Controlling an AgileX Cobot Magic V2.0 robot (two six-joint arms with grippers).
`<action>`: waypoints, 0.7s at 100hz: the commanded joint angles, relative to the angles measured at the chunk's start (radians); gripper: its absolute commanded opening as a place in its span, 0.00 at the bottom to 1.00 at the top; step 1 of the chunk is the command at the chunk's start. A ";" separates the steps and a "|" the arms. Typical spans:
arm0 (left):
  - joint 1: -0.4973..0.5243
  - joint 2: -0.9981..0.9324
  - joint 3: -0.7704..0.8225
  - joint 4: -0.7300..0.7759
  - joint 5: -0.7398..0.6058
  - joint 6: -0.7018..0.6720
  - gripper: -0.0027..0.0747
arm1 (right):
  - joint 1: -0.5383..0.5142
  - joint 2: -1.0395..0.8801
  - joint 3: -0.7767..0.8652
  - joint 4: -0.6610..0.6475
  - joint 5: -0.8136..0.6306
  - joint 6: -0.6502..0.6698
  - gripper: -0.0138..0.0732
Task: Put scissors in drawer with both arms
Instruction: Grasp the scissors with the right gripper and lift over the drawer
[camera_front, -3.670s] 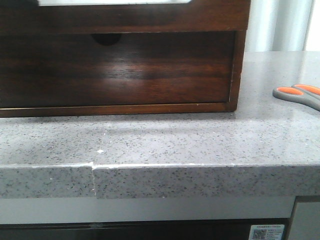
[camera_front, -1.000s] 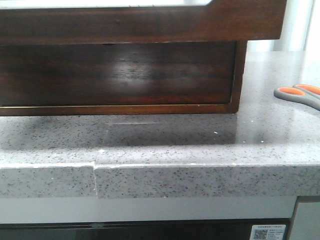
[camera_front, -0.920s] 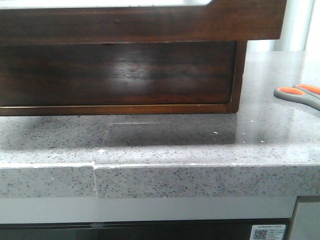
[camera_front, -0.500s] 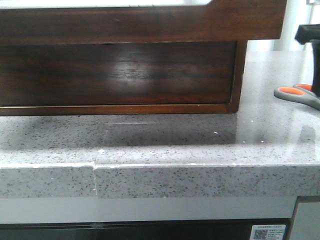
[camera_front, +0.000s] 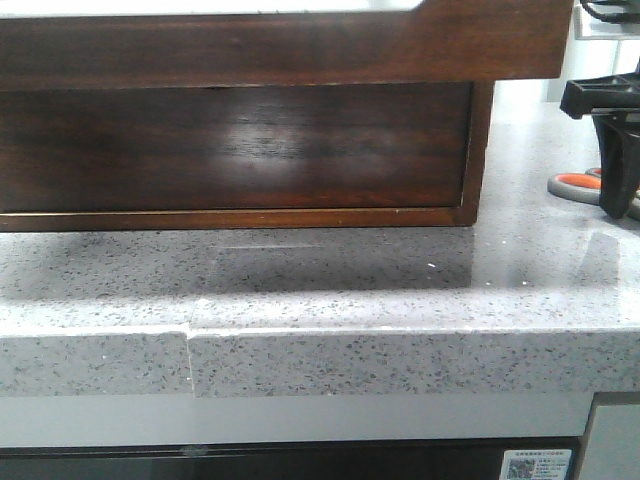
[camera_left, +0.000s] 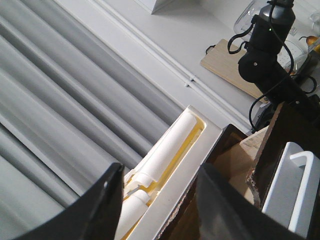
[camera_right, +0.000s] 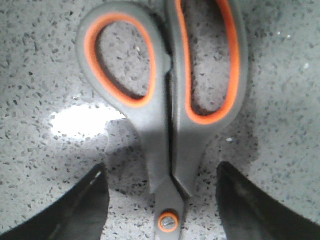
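The drawer (camera_front: 240, 45) stands pulled out at the left and centre of the front view, its glossy brown front jutting toward the camera over the cabinet (camera_front: 240, 150) below it, with a strip of its white inner edge showing along the top. The cabinet sits on the speckled grey worktop (camera_front: 330, 280) and fills most of the far left and middle.

The left gripper (camera_left: 160, 200) shows only in its own wrist view. Its two dark fingers (camera_left: 100, 210) are spread apart with nothing between them, and beyond them lie a white tray (camera_left: 170, 165) with white rolled pieces, part of the brown wood, grey vertical blinds (camera_left: 60, 90) and a black arm (camera_left: 265, 45) with cables.

At the far right of the front view the right gripper (camera_front: 625, 150) hangs just over the scissors (camera_front: 572, 184), of which only an orange-lined grey loop shows beside the dark fingers. The scissors lie flat on the worktop, well to the right of the cabinet and outside the drawer. In the right wrist view the scissors (camera_right: 165, 100) lie closed, handles side by side, and the fingers (camera_right: 75, 210) stand apart, one on each side of the pivot screw, clear of the handles.
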 joint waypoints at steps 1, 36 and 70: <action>-0.010 0.009 -0.034 -0.037 -0.027 -0.013 0.44 | 0.000 -0.034 -0.033 -0.010 -0.018 -0.010 0.63; -0.010 0.009 -0.034 -0.037 -0.027 -0.013 0.44 | 0.000 0.004 -0.033 -0.010 0.018 -0.010 0.63; -0.010 0.009 -0.034 -0.037 -0.027 -0.013 0.44 | 0.000 0.026 -0.033 -0.010 0.035 -0.010 0.47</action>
